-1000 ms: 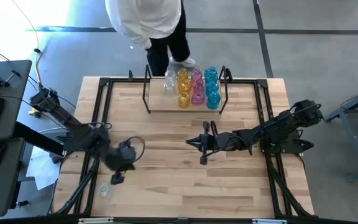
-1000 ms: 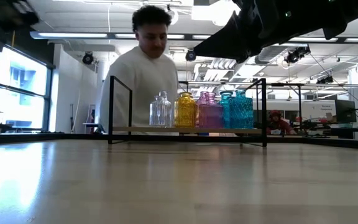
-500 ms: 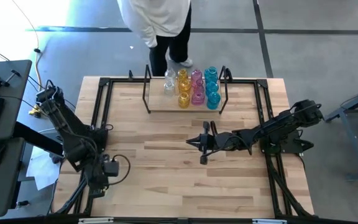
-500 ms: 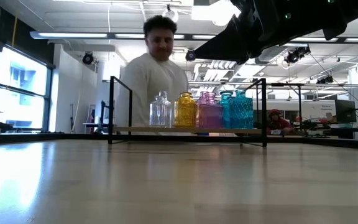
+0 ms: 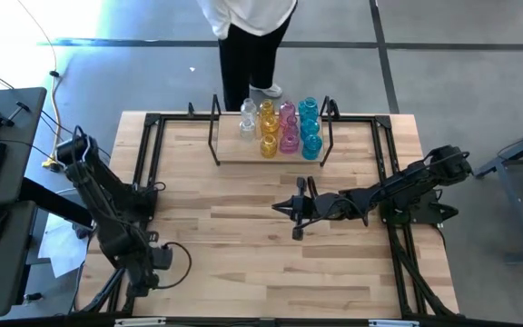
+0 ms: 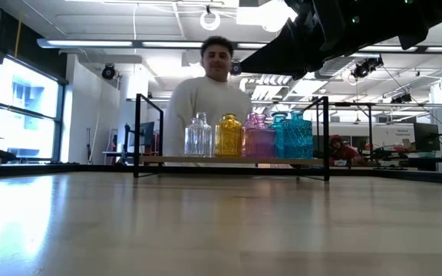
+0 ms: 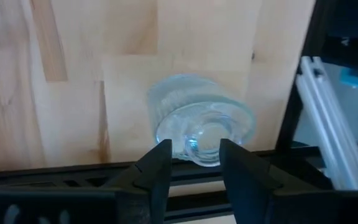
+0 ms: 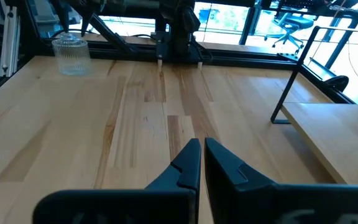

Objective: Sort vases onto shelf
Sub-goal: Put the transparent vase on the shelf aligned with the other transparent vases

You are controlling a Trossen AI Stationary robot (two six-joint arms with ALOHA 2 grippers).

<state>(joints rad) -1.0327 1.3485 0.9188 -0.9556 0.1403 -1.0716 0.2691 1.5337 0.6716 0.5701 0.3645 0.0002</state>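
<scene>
A clear vase point(image 7: 197, 118) stands upright near the table's near left corner point(image 8: 71, 53), beside the black frame rail; in the high view my arm hides it. My left gripper point(image 5: 143, 280) hangs over it, pointing down and open, with the vase's mouth between the fingertips point(image 7: 194, 155). The shelf point(image 5: 243, 156) at the far edge carries clear point(image 5: 248, 123), yellow point(image 5: 268, 129), pink point(image 5: 288, 129) and cyan point(image 5: 310, 127) vases in rows. My right gripper point(image 5: 275, 207) is shut, hovering over the table's middle with nothing in it point(image 8: 201, 152). My left gripper comes at the clear vase's mouth point(image 7: 205, 138) from above, one finger point(image 7: 160, 158) on either side of it. Whether the fingers touch the glass I cannot tell. The vase stands on the table on its base.
Black frame rails point(image 5: 143, 173) run along the table's left and right sides. A person point(image 5: 252, 36) stands just behind the shelf at the far edge. Bare wood point(image 5: 243, 263) lies between the shelf and the near edge.
My left gripper has swung from left of the table's middle toward the near left corner and now stands over the clear vase, which has stayed in place. The person behind the shelf has stepped toward the right.
</scene>
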